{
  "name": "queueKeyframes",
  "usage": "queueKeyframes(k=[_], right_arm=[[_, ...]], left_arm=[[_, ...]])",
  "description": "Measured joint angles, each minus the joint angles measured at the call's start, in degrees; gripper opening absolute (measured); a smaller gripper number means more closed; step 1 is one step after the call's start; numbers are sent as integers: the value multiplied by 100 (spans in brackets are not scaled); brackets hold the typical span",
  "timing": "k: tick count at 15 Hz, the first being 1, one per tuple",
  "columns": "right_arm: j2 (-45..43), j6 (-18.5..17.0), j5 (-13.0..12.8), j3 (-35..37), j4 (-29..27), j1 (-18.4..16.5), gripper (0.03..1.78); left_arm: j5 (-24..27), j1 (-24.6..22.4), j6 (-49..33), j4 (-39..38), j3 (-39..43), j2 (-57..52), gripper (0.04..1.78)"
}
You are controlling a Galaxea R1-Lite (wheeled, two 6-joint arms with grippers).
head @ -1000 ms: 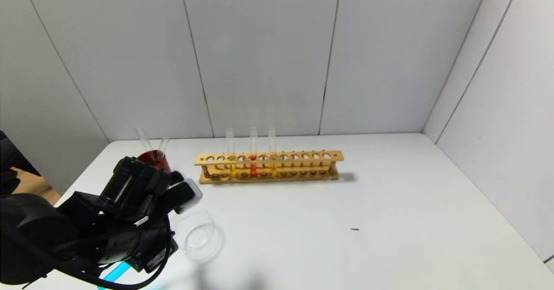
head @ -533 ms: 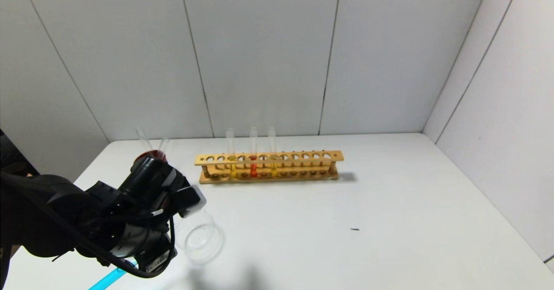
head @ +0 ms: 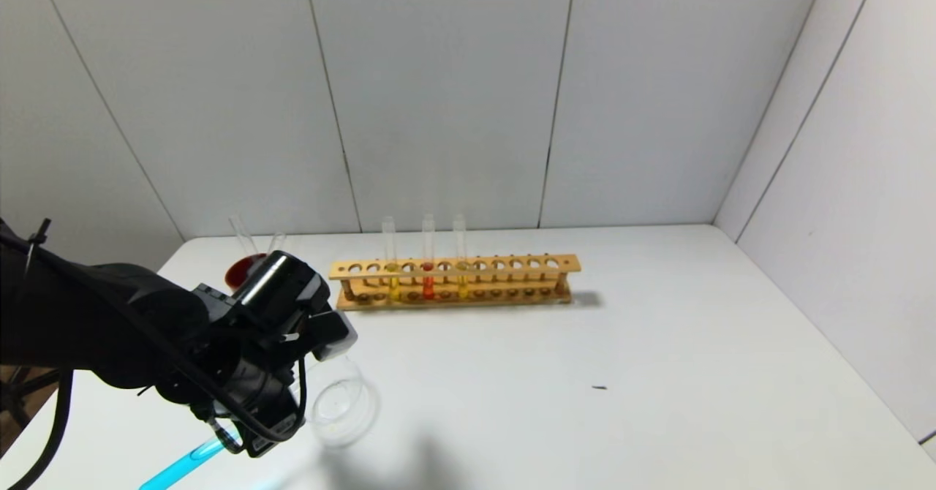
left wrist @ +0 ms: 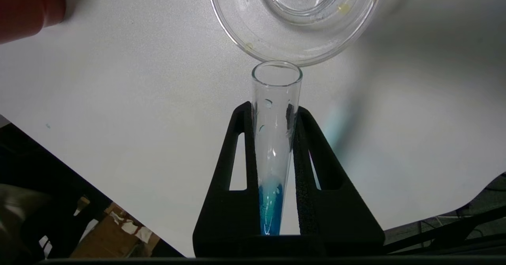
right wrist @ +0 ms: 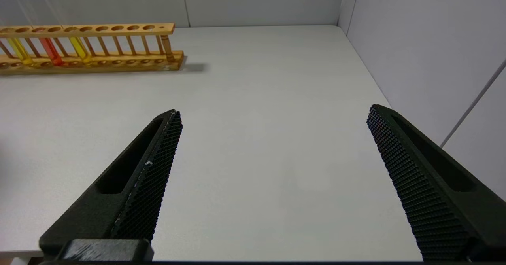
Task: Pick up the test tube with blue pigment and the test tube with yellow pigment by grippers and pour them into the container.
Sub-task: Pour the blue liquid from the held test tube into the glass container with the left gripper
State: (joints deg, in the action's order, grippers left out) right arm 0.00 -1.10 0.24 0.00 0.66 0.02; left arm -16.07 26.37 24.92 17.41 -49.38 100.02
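White table [head: 658,373], left gripper [left wrist: 272,110] tilting blue tube [left wrist: 274,146]

A slim clear glass test tube with blue liquid [left wrist: 273,154] lies tilted at lower centre of the left wrist view, its open mouth just beside the rim of a shallow clear glass bowl [left wrist: 253,45] at the top. Two yellow-filled glass tubes [head: 390,263] stand upright mid-frame in the head view.

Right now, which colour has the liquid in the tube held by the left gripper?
Bright blue, clearest in the left wrist view.
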Motion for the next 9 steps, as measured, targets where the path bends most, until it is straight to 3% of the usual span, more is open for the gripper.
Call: queueKeyframes(k=[9], right_arm=[[0,2,-2,0,0,0,171]], left_arm=[[-5,-157,27,546,-740,629,30]])
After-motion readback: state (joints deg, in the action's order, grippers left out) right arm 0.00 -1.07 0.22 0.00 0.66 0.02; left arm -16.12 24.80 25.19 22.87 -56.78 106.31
